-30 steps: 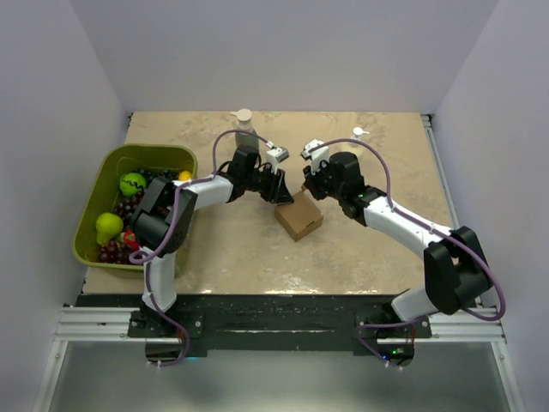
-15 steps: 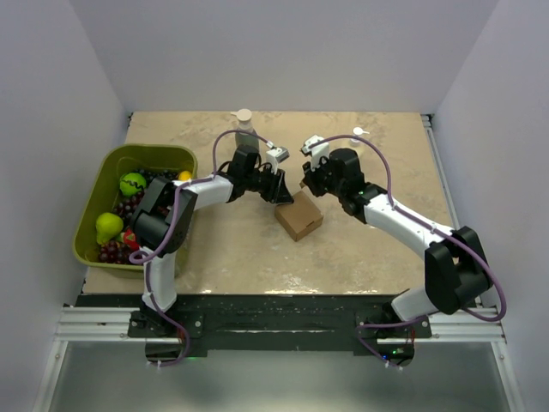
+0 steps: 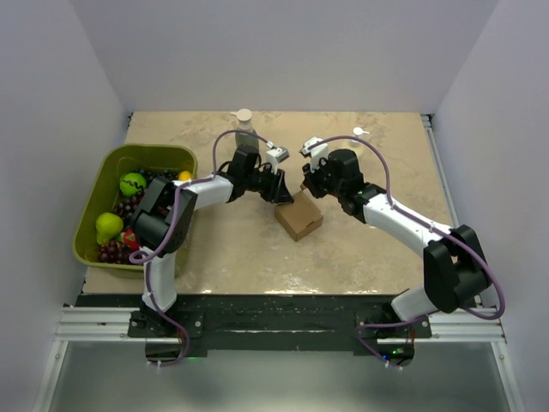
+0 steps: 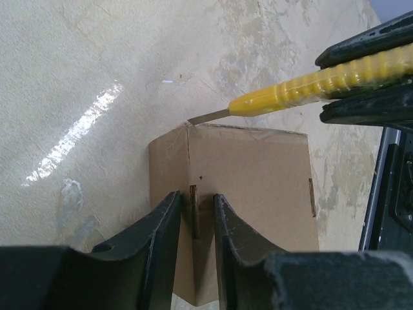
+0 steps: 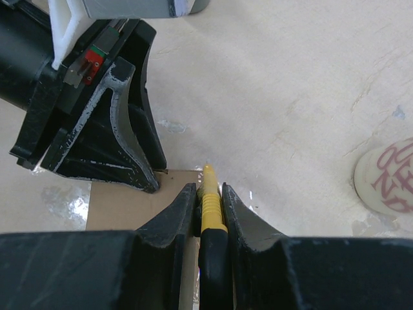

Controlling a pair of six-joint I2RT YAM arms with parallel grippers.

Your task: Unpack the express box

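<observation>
The express box point(image 3: 298, 219) is a small brown carton at mid-table. It also shows in the left wrist view point(image 4: 258, 181) and the right wrist view point(image 5: 129, 206). My left gripper point(image 3: 281, 193) sits at its far-left corner, its jaws point(image 4: 195, 197) closed narrowly over the box's edge at a slot. My right gripper point(image 3: 307, 184) is shut on a yellow utility knife point(image 5: 208, 194). The knife point(image 4: 290, 93) has its thin blade point(image 4: 206, 118) at the box's far corner. The left fingers point(image 5: 122, 129) stand just left of the knife tip.
A green bin point(image 3: 94, 193) with grapes, a pear and a toy watermelon stands at the left. A bottle point(image 3: 245, 129) stands at the back centre. A small white item point(image 3: 358, 132) lies back right. A round pale object with red print point(image 5: 387, 177) lies right of the knife.
My right gripper with the knife has not moved. The left gripper and the box have not moved.
</observation>
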